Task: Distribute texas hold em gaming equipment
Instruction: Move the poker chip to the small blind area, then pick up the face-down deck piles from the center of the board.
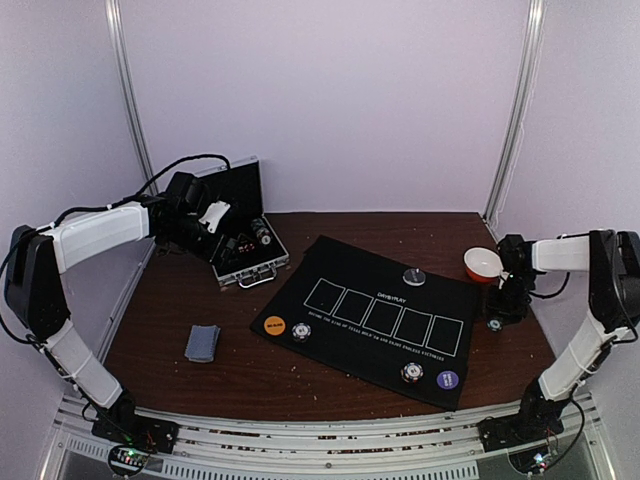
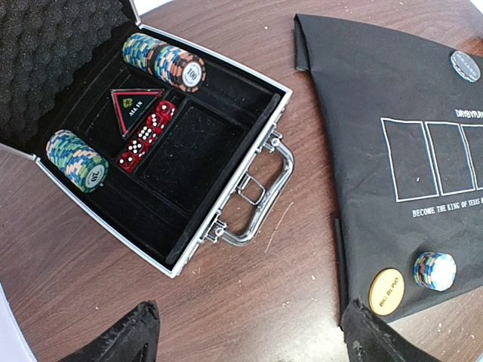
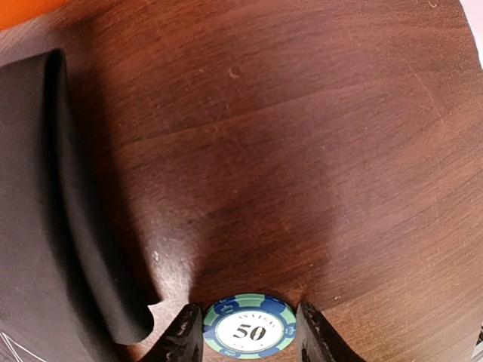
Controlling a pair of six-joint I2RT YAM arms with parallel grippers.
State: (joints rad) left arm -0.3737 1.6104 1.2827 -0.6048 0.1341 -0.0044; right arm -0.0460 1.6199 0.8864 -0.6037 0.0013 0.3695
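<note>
My right gripper (image 1: 497,305) stands low over the table right of the black mat (image 1: 370,330). In the right wrist view its fingers (image 3: 179,338) close on both sides of a green-and-blue "50" poker chip (image 3: 249,329), which also shows in the top view (image 1: 494,324). My left gripper (image 2: 253,351) is open and empty above bare wood in front of the open case (image 2: 173,143). The case holds two chip rolls (image 2: 164,62) (image 2: 75,158). On the mat lie an orange button (image 1: 274,325), a purple button (image 1: 447,380), a silver button (image 1: 413,276) and two chip stacks (image 1: 301,331) (image 1: 411,372). A card deck (image 1: 202,342) lies at the left.
The orange-and-white bowl (image 1: 483,263) stands just behind my right gripper. The case also holds red dice (image 2: 147,136) and a triangular "all in" marker (image 2: 136,105). Its metal handle (image 2: 260,200) points toward the mat. The mat's edge (image 3: 45,188) lies left of the held chip.
</note>
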